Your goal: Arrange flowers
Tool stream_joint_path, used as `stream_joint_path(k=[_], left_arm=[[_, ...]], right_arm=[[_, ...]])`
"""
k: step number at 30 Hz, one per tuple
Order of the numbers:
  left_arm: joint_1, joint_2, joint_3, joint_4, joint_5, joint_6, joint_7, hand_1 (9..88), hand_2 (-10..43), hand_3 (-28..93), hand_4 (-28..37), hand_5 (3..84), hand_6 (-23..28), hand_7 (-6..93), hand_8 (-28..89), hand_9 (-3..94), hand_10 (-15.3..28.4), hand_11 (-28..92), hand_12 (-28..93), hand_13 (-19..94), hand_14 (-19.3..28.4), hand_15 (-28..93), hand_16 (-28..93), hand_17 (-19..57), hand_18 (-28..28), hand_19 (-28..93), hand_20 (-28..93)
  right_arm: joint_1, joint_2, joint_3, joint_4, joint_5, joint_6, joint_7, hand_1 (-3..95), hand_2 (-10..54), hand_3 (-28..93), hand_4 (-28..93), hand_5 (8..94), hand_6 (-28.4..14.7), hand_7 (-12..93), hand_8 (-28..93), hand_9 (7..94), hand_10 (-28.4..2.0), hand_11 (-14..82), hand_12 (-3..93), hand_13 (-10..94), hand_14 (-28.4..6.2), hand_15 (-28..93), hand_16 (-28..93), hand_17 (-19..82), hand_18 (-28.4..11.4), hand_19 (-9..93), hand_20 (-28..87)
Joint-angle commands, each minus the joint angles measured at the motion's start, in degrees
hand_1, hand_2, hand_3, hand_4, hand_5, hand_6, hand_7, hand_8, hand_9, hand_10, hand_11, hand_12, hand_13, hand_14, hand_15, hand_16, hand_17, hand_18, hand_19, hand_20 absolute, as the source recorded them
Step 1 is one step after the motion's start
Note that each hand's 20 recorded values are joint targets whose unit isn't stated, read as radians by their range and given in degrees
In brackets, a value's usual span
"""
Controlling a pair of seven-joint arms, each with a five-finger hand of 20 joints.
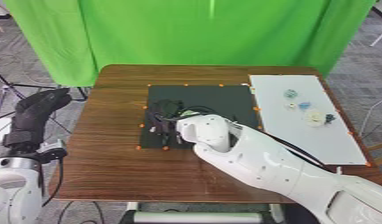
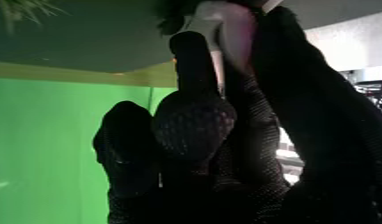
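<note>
My right hand [image 1: 169,109] is over the dark mat [image 1: 205,95], left of its middle, beside a small pale green thing [image 1: 188,113] that it partly covers. In the right wrist view, my right hand [image 2: 192,120] has its fingertips pinching a smooth whitish-pink thing [image 2: 225,22], perhaps part of a flower. Green leaves [image 2: 23,10] show farther off there. Small flowers lie on the white board: a pale green one [image 1: 290,93], a bluish one [image 1: 304,105], a cream one [image 1: 314,118] and a dark one [image 1: 330,118]. My left hand [image 1: 43,104] stands mostly closed beyond the table's left edge, its fingers bent.
The brown table [image 1: 112,150] carries the mat and the white board [image 1: 325,147], both edged with small orange markers. A green curtain [image 1: 196,35] hangs behind the far edge. My right forearm crosses the near right part of the table, with black cables alongside.
</note>
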Motion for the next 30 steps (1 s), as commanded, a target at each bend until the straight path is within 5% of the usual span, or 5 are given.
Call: stream_joint_path(k=[1,6,15,18,30], left_arm=[[0.75,-0.47,-0.39,-0.40,0.40,-0.78,-0.23,33.1,-5.5,64,-14.1,47.6,3.3,22.3,-9,47.6,13.0,27,15,39,16.3,18,3,5.9,10.3,8,14],[1.04,-0.49,-0.35,-0.47,0.33,-0.67,-0.18,33.0,-6.0,64,-14.2,47.5,3.2,22.4,-9,47.6,13.0,27,15,39,16.3,18,3,5.8,10.3,8,14],[1.76,-1.04,-0.56,-0.67,0.28,-0.90,-0.25,33.0,-6.1,64,-13.9,47.5,3.2,22.4,-9,47.6,13.0,27,15,39,16.3,18,3,5.8,10.3,7,14],[2.09,-1.36,-0.49,-0.75,0.21,-0.93,-0.19,32.9,-6.2,64,-13.8,47.5,3.2,22.4,-9,47.6,13.0,27,15,39,16.3,18,3,5.8,10.4,7,14],[2.66,-2.50,-0.72,-0.50,0.43,-2.06,-0.58,32.8,-6.6,64,-13.6,47.5,3.2,22.1,-9,47.5,13.0,27,15,39,16.3,18,3,6.2,11.0,9,15]], right_arm=[[1.73,0.69,1.63,-1.60,-0.45,-7.04,-0.88,48.8,-9.5,62,-14,59.8,0.3,30,15,61.6,-13.0,17.7,26.7,81,-1.9,67,32,59,-11.9,93,56],[1.98,1.08,2.39,-2.72,0.35,-8.58,-0.94,41.7,-9.5,70,-16,53.2,0.4,27,-7,57.9,-13.8,16.2,26.3,81,-2.4,67,32,58,-12.4,93,56],[2.82,4.35,7.47,-8.78,4.66,-12.01,-2.13,37.5,-9.5,70,-16,48.4,-0.2,23,-7,53.0,-15.2,13.5,26.7,80,-2.9,66,32,56,-13.4,93,54],[3.13,6.89,12.65,-12.88,6.95,-17.66,-2.77,36.6,-9.5,71,-15,47.6,-0.4,21,-6,51.2,-15.3,12.1,26.7,79,-3.1,65,31,55,-13.7,93,53],[-13.55,27.94,37.92,-23.26,14.36,-7.42,5.93,29.2,-9.5,65,-16,44.2,-0.9,15,-4,48.7,-17.7,7.0,26.6,78,-4.7,62,31,52,-15.4,93,49]])
